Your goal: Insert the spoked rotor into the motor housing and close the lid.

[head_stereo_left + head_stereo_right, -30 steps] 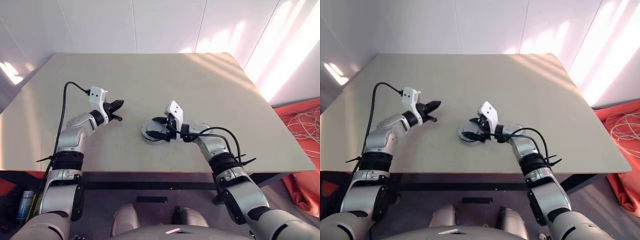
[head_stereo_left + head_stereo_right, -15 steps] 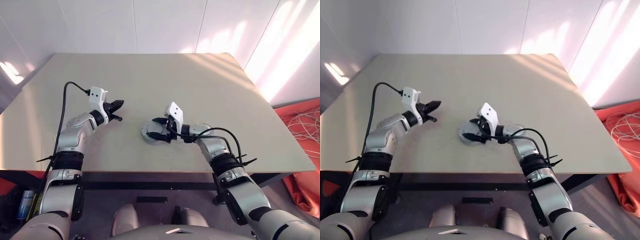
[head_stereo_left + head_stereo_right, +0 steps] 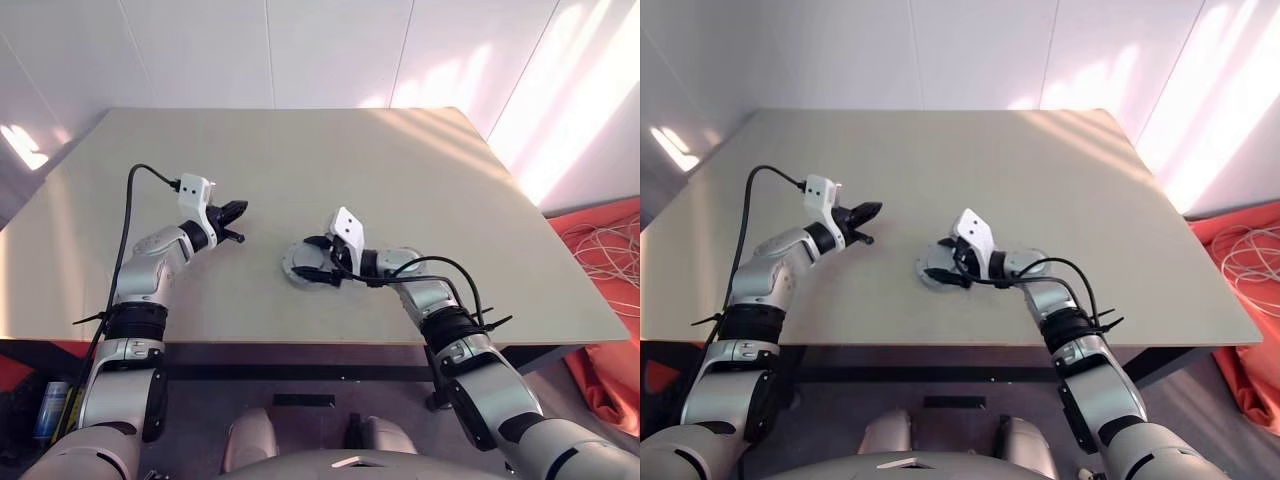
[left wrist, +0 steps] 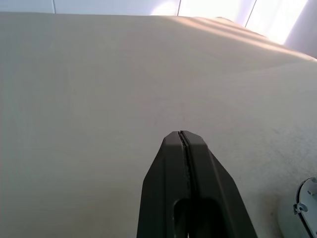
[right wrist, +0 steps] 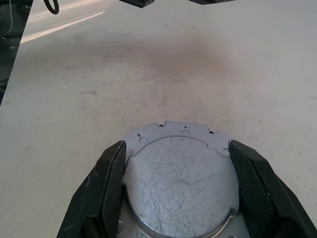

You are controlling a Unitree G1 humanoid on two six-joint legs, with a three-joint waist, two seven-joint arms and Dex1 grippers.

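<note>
Table — beige top, taken as the landmark. Motor housing — round silver-grey flanged body, resting flat near the table's front edge, about midway along it. Lid — scratched silver disc, lying on top of the housing. Right gripper — fingers spread wide, one at each side of the lid's rim, holding it. Left gripper — fingers pressed together, empty, hanging above the table, well apart from the housing on its left side.

One table, one motor housing (lid on it), two claws.
</note>
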